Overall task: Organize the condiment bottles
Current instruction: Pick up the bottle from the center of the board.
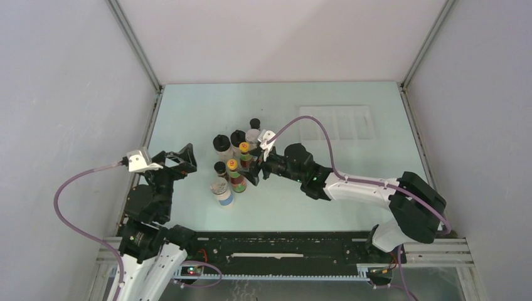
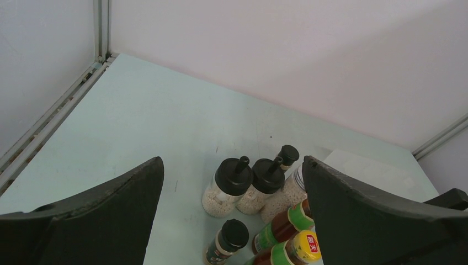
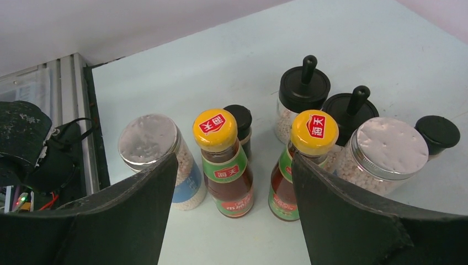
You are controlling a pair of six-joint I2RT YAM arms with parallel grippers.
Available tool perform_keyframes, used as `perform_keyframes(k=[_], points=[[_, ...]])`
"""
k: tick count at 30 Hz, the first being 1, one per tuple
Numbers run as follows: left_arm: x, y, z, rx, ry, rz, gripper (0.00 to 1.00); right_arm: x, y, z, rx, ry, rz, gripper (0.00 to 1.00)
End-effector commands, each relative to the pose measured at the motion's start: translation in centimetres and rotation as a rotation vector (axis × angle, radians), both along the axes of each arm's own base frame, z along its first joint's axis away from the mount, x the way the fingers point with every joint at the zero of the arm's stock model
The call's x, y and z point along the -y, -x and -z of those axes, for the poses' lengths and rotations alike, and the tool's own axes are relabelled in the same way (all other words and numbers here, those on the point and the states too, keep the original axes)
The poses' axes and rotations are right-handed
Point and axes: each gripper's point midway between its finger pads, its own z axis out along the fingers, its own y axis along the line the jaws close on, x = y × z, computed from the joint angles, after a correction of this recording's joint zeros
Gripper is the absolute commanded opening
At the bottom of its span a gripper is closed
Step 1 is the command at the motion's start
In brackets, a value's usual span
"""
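Eight condiment bottles stand upright in a cluster at mid-table. They are two red sauce bottles with yellow caps (image 1: 233, 174) (image 1: 244, 154), a grey-lidded blue-labelled jar (image 1: 222, 192) and a second grey-lidded jar (image 1: 253, 137), two black-lidded pale jars (image 1: 221, 145) (image 1: 237, 139), and two tiny dark jars (image 1: 220, 168) (image 1: 255, 123). My right gripper (image 1: 255, 168) is open and empty, just right of the sauce bottles, which show between its fingers in the right wrist view (image 3: 221, 165) (image 3: 309, 138). My left gripper (image 1: 186, 162) is open and empty, left of the cluster and apart from it.
A pale rectangular mat (image 1: 335, 122) lies flat at the back right of the table. White enclosure walls stand on three sides, with a metal rail (image 2: 38, 135) along the left edge. Bare tabletop (image 1: 188, 119) lies behind the left gripper.
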Motion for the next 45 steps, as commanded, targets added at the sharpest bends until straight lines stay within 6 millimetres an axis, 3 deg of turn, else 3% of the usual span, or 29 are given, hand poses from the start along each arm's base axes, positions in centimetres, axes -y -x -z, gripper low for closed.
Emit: perform_keyframes(k=[1,16,45], points=[[0.1,-0.2,0.1,0.018,-0.020,0.004,1.00,-0.7,-1.4,-2.6,0.033,-0.057,0.002,0.84],[0.2,-0.2,0.1,0.022,-0.035,0.011,1.00,-0.3,-4.6,-2.4,0.027,-0.053,0.021,0.84],[0.3,-0.6,0.2,0.022,-0.041,0.014,1.00,-1.7,-7.9,-0.7,-0.019,-0.052,-0.004,0.80]])
